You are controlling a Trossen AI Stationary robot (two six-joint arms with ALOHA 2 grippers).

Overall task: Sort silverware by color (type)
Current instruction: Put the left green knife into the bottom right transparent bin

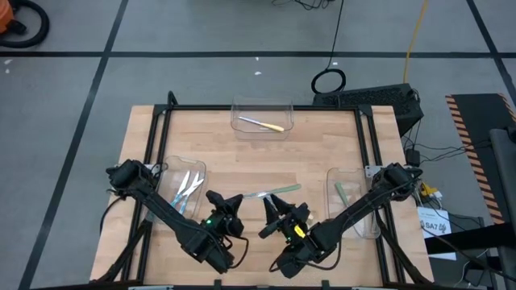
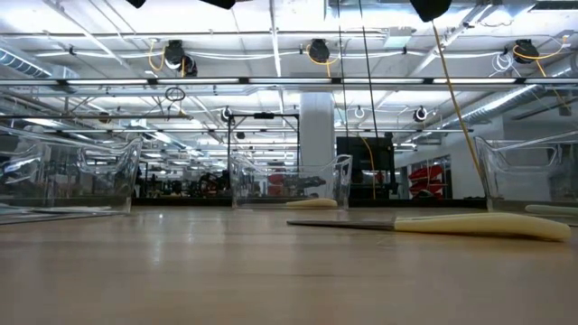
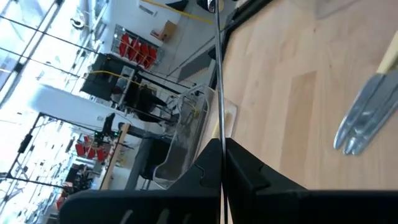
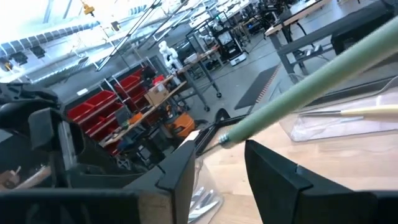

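Observation:
A green-handled piece of silverware (image 1: 278,191) hangs in the air over the table's middle, its silver end toward the left. My left gripper (image 1: 239,200) is shut on that silver end (image 3: 218,74). My right gripper (image 1: 268,203) is open, and the green handle (image 4: 298,87) passes just beyond its fingertips (image 4: 217,149), where the handle meets the metal. Another piece, with a pale handle (image 2: 470,225) and a silver head (image 3: 367,115), lies flat on the table near the front edge. My left gripper pinches the thin silver end (image 3: 221,134) of the green-handled piece between its two shut fingers. It comes about level from the table's left, and the metal runs straight out ahead along the fingers, seen edge-on. The piece is lifted clear of the table, roughly level.
Three clear bins stand on the table. The left one (image 1: 171,169) holds light blue pieces (image 1: 189,187), the far one (image 1: 239,113) a yellow-handled piece (image 1: 262,123), and the right one (image 1: 367,221) a green piece (image 1: 343,193). Bare wood lies between the bins.

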